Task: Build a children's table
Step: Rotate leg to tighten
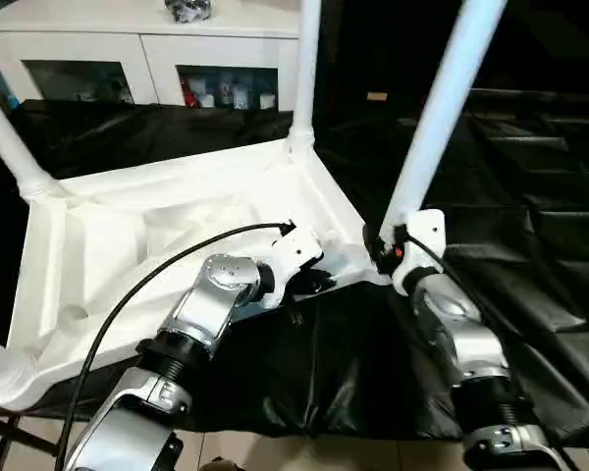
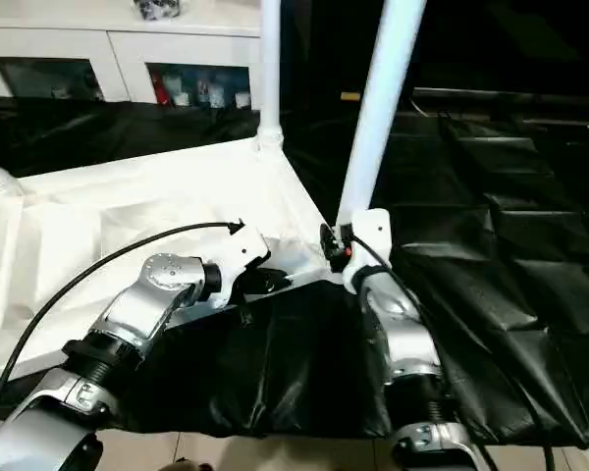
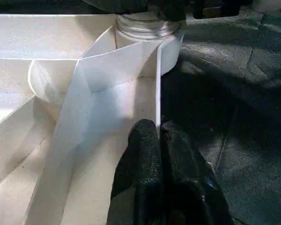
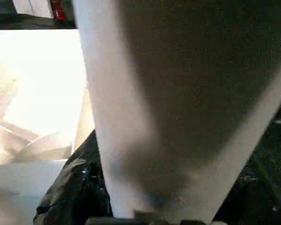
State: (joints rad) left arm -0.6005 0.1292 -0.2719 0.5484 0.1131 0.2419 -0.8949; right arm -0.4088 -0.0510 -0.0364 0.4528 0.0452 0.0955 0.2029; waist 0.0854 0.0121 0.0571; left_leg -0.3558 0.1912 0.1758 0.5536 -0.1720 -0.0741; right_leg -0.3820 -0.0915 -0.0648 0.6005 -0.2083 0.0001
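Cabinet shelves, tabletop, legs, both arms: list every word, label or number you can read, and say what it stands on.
No text can be read.
Items behind the cabinet glass: any print is too small and blurred to read.
Tabletop, legs: plain white, no marking seen.
Left gripper and right gripper: no lettering legible.

Left gripper (image 3: 160,140) fingers pinched together, forearm angled inward; right gripper (image 1: 388,247) forearm reaching forward.

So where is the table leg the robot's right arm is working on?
That leg stands in the tabletop's near right corner, right gripper at its base.
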